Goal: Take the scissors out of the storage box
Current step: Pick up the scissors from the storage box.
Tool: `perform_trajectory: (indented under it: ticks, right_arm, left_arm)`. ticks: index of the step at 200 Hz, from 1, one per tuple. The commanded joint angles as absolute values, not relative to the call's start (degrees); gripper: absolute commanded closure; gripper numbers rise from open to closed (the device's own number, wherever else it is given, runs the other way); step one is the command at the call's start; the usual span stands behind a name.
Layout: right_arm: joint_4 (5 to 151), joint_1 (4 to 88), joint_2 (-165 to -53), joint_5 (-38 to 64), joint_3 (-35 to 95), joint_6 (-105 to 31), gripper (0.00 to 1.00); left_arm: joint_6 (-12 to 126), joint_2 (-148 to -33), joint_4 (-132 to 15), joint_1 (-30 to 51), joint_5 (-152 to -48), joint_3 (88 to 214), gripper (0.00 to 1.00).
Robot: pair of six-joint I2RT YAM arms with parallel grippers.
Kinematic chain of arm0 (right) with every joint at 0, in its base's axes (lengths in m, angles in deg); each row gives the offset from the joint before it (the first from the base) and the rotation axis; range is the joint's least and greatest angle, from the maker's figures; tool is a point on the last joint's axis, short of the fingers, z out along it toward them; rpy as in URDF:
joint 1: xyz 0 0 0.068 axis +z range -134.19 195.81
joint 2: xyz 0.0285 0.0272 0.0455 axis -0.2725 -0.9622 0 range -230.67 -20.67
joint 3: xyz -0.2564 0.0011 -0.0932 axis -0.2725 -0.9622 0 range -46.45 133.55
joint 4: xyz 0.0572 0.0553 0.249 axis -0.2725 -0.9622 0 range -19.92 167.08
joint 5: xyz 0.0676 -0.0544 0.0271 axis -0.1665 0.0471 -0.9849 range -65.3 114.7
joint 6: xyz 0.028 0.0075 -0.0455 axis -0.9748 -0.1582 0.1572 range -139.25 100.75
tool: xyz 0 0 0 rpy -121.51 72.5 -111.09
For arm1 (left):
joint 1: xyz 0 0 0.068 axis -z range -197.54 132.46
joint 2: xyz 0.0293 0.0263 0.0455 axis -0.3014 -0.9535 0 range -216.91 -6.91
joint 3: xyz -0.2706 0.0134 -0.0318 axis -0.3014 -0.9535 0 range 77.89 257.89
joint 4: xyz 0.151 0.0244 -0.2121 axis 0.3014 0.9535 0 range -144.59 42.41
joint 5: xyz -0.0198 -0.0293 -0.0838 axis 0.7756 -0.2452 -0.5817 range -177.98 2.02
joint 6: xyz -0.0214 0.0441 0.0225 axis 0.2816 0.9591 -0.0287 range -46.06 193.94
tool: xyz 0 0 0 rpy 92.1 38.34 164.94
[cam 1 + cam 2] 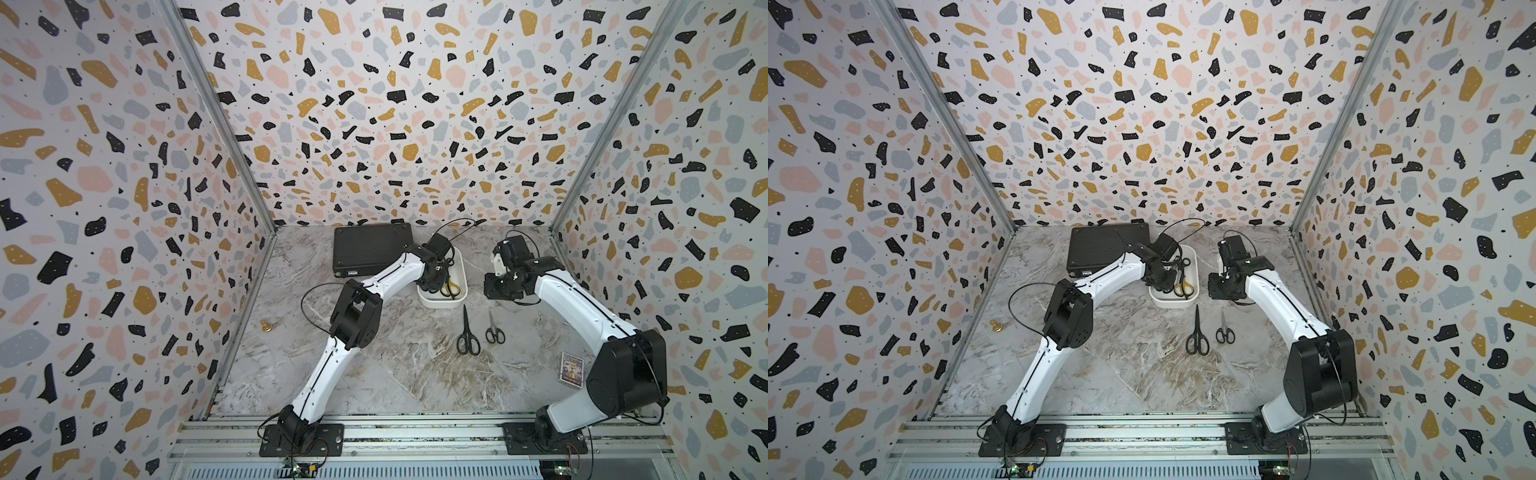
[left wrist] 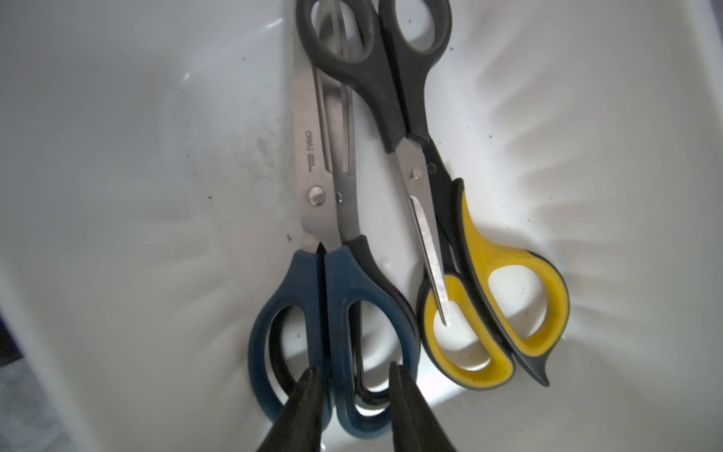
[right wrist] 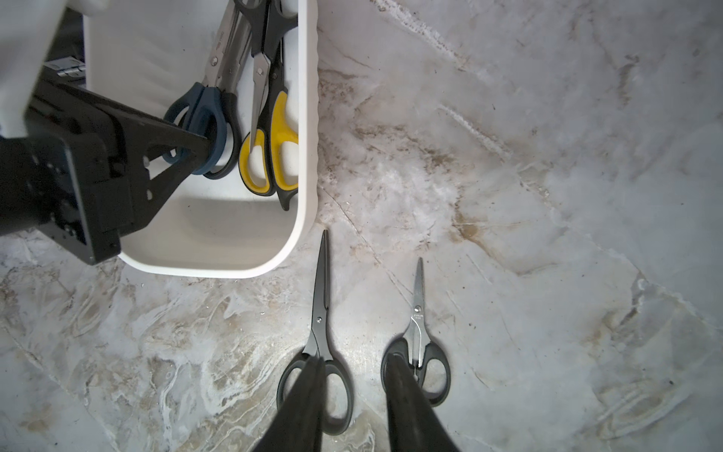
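Note:
The white storage box (image 1: 440, 305) (image 3: 309, 117) sits mid-table. Several scissors lie in it: a blue-handled pair (image 2: 340, 293) over a black-handled pair (image 2: 367, 250), a yellow-and-black pair (image 2: 477, 250) (image 1: 451, 287), and another black-handled pair (image 2: 375, 78). My left gripper (image 2: 354, 373) reaches down into the box. Its jaws stand apart astride the blue handle's middle bars, with a gap at one finger. Two black-handled scissors lie on the table in front of the box, a long one (image 1: 467, 332) (image 3: 321, 313) and a small one (image 1: 494, 330) (image 3: 418, 332). My right gripper (image 3: 356, 362) hovers open above their handles, holding nothing.
A flat black ribbed case (image 1: 370, 249) lies behind and left of the box. A small brass object (image 1: 266, 326) stands near the left wall. A small printed card box (image 1: 571, 370) lies by the right arm's elbow. Patterned walls close in three sides.

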State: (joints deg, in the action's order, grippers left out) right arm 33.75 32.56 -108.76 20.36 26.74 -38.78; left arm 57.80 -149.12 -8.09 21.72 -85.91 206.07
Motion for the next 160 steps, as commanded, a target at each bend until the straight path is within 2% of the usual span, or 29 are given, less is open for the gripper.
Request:
perform_trajectory:
  ticks: [1,52,107,160]
  right_arm:
    - [31.3,32.8,-108.5,19.9,28.9,-38.9,0.68]
    - [30.9,32.8,-109.6,19.7,29.8,-38.7,0.68]
    - [30.8,32.9,-111.6,19.4,31.3,-38.5,0.68]
    - [30.9,32.8,-112.2,19.1,31.8,-38.5,0.68]
  left_arm:
    - [57.2,-151.2,-6.1,20.5,-84.5,206.6,0.69]
    - [57.2,-151.1,-6.3,19.8,-83.9,206.2,0.69]
    - [58.0,-143.1,-9.8,19.9,-85.4,205.2,0.67]
    - [62.9,-146.8,-3.0,19.8,-85.4,208.5,0.67]
